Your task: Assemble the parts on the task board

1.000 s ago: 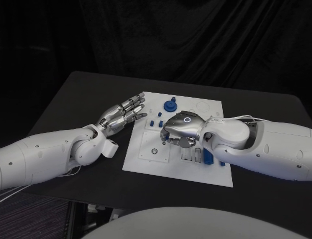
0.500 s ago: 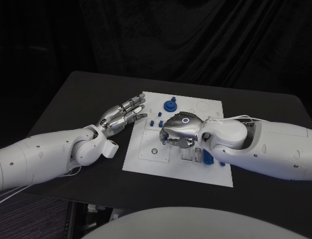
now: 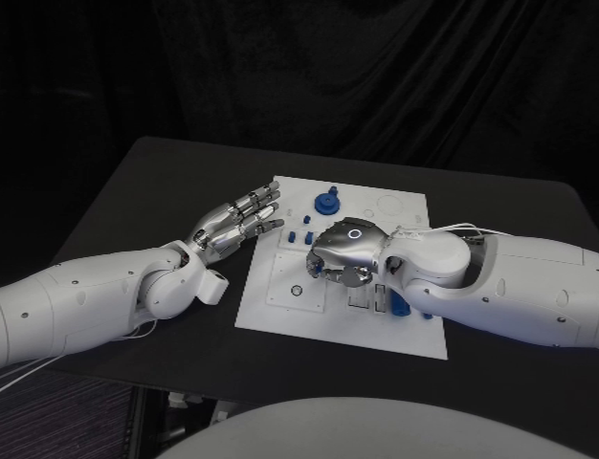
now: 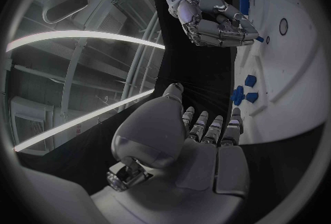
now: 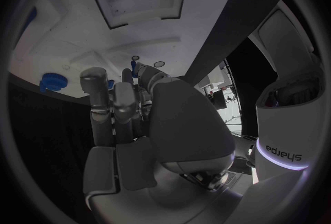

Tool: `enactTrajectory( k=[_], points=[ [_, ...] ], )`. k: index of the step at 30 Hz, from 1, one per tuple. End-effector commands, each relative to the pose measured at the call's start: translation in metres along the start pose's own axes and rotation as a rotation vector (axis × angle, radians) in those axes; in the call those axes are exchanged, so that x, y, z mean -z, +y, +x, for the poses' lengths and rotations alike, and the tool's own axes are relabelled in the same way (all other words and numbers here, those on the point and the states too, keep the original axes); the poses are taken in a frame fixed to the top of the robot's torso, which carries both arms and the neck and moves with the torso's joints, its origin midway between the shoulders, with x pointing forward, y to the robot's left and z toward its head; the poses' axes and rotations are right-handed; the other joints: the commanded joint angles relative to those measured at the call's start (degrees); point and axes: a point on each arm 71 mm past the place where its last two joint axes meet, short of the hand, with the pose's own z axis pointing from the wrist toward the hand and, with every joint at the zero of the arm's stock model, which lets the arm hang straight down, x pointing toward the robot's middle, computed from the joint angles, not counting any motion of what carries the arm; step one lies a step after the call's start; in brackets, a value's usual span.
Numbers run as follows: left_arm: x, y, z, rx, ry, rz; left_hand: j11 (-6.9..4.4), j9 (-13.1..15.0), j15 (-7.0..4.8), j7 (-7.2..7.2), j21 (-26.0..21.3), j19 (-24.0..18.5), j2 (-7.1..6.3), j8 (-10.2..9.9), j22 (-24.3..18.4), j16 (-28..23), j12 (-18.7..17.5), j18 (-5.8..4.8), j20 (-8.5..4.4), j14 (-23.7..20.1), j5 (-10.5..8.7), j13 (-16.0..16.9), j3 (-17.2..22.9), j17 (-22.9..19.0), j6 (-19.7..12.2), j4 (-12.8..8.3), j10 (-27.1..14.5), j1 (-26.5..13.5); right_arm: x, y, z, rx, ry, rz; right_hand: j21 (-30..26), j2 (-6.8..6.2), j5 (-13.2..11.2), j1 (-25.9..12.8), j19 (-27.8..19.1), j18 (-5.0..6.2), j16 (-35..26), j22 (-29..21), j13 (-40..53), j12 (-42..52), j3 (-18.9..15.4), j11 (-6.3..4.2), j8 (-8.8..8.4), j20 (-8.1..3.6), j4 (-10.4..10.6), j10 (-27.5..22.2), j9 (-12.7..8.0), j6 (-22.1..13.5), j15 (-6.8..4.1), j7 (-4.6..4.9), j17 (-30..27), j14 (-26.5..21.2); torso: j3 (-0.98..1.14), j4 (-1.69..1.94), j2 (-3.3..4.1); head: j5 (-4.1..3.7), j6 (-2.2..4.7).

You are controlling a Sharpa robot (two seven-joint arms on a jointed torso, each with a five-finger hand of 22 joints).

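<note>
A small blue part (image 4: 260, 40) is being pinched by the right hand (image 3: 343, 256) directly over the task board (image 3: 399, 203), while the left hand (image 3: 233, 222) is being held open and empty beside the board's edge.

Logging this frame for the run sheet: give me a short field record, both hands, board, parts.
left hand: fingers spread, holds nothing, at the board's left edge
right hand: over the board's middle, fingers curled down; whether it holds a part cannot be told
task board: white plate, flat on the black table
round blue part: near the board's far edge, apart from both hands
small blue parts: on the board by the left hand's fingertips
</note>
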Motion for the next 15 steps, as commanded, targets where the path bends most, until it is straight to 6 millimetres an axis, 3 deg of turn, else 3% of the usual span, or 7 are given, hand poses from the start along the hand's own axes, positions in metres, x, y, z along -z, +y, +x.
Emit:
enactTrajectory(
  k=[1,15],
  points=[
    [-0.0007,-0.0018,0.0018,0.017,0.01,0.038,0.44,0.1,0.34,0.14,0.2,0.2,0.23,0.3,0.0,0.2,0.2,0.64,0.08,0.0,0.37,0.0,0.1,0.1,0.1,-0.3,0.0,0.5,-0.0004,-0.0001,0.0028,0.006,0.015,0.011,0.2,-0.53,-0.2,-0.2,-0.2,0.83,0.1,5.0,-0.1,-0.2,0.0,0.17,-0.4,0.18,0.1,0.0,0.0,-0.5,0.17,-0.01,-0.1,-0.2,0.01,-0.01,0.01,0.08,-0.01],
    [0.0003,0.003,0.0017,0.022,0.01,0.028,0.51,0.1,0.38,0.26,0.2,0.2,0.32,0.3,0.0,0.2,0.2,0.61,0.08,-0.1,0.39,0.0,0.1,0.1,0.2,-0.4,0.0,0.5,-0.0016,0.0009,0.0083,0.0,0.026,0.008,0.1,-0.47,-0.2,-0.2,-0.3,0.86,0.0,4.9,-0.1,-0.3,0.0,0.15,-0.44,0.19,0.1,0.0,0.0,-0.5,0.17,-0.03,-0.2,-0.3,-0.01,0.05,-0.07,0.07,-0.01]
  ],
)
